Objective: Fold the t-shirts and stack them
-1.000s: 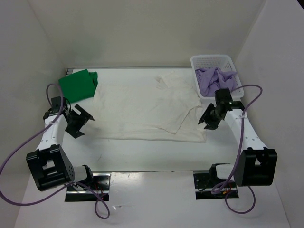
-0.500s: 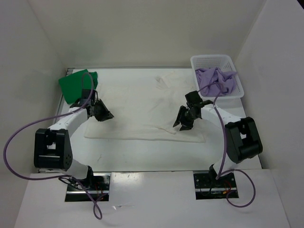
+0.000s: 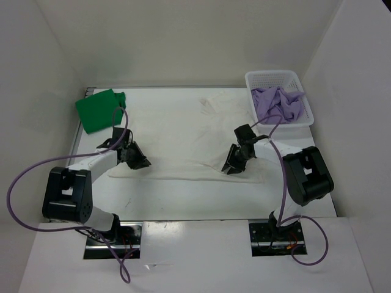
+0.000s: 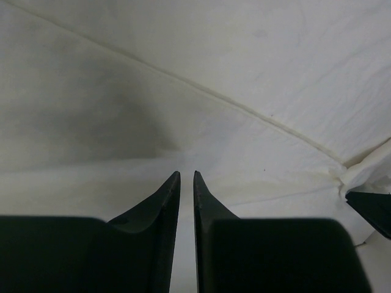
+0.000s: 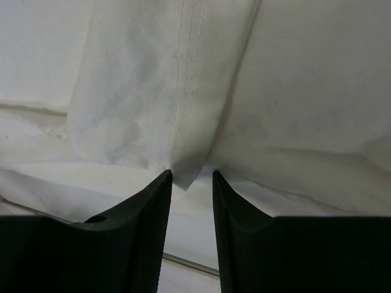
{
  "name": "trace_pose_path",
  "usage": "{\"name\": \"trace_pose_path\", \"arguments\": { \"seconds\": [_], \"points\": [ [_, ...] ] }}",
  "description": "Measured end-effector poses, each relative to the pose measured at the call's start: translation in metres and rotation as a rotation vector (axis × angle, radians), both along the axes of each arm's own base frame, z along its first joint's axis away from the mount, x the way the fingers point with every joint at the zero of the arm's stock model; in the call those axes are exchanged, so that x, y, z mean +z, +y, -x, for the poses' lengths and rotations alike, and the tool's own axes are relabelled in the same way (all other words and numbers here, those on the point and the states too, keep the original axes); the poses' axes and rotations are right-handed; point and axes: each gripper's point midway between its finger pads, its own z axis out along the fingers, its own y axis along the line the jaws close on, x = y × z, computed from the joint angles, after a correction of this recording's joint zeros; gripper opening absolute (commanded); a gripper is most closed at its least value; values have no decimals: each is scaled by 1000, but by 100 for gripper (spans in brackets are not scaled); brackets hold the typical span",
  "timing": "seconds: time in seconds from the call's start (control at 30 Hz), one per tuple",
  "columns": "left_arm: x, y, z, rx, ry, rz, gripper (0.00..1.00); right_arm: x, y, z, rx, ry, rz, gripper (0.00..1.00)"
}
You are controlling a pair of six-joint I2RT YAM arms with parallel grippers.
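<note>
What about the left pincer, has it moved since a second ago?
Yes. Against the unmoved green t-shirt, the left pincer shifted right, from beside the cream-white t-shirt onto its near-left edge.

We can read no text, label, brand, number or sign in any view. The cream-white shirt (image 3: pixel 183 131), the green shirt (image 3: pixel 98 111) far left, the lavender shirt (image 3: pixel 278 104) and the white basket (image 3: pixel 272 74) far right all show us plain surfaces.

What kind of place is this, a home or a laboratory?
Probably a laboratory robot cell: plain white walls enclose the table, a left arm and right arm are mounted at its edge, a cream-white t-shirt lies between.
</note>
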Motion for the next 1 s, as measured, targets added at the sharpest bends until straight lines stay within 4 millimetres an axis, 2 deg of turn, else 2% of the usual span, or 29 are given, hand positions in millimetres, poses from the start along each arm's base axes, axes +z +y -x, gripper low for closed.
{"name": "trace_pose_path", "arguments": {
  "seconds": [0.17,0.4,0.43,0.6,0.7,0.83,1.0],
  "points": [
    [-1,1,6,4,-6,1,21,0,3,-3,-18,-5,-17,33],
    [-3,2,7,7,-7,-6,22,-4,6,-5,-29,8,-29,13],
    [-3,2,7,7,-7,-5,22,-4,7,-5,-29,11,-29,8],
    [-3,2,6,13,-14,-1,22,2,11,-19,-29,-11,-34,5],
    [-3,1,8,24,-9,5,22,11,18,-40,-18,-47,-41,3],
    [-2,1,7,25,-17,7,22,22,31,-81,7,-114,-47,3],
    [-2,1,6,25,-19,7,22,24,43,-116,30,-155,-42,5]
  ]
}}
